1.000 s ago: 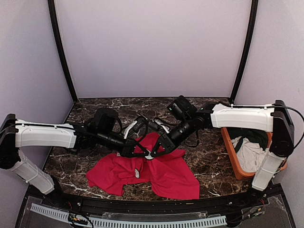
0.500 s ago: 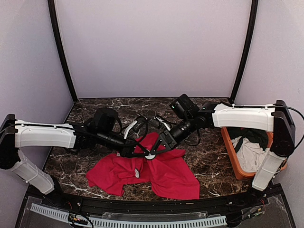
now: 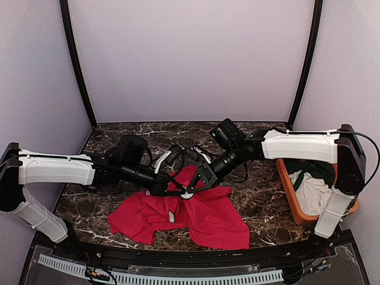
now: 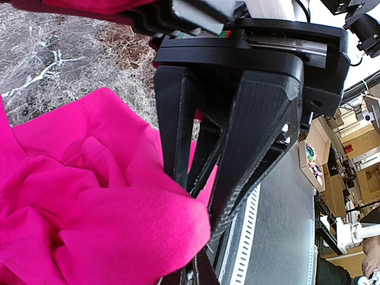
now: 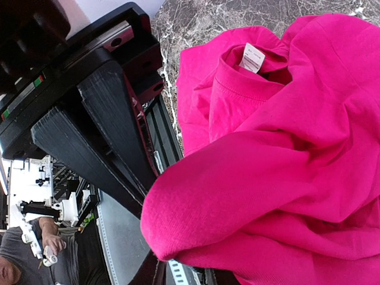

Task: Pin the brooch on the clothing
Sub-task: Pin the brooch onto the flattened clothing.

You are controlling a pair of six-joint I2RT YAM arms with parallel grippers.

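The clothing (image 3: 202, 217), a bright red T-shirt, lies bunched on the marble table, its white neck label (image 5: 252, 57) showing. My left gripper (image 3: 178, 189) is shut on a raised fold of the clothing (image 4: 89, 196), with fabric wedged between its black fingers (image 4: 178, 136). My right gripper (image 3: 193, 187) meets it from the right. In the right wrist view a red fold (image 5: 285, 148) covers the tips of its fingers (image 5: 113, 130), hiding their gap. A small white piece (image 3: 188, 194), possibly the brooch, sits where both grippers meet.
An orange bin (image 3: 286, 187) stands at the table's right edge, holding a dark green garment (image 3: 317, 169) and a white cloth (image 3: 312, 193). Black cables (image 3: 178, 155) loop behind the grippers. The black front rail (image 3: 178, 256) runs along the near edge.
The right wrist has shifted slightly at the raised fold. The left arm and the shirt have stayed in place.
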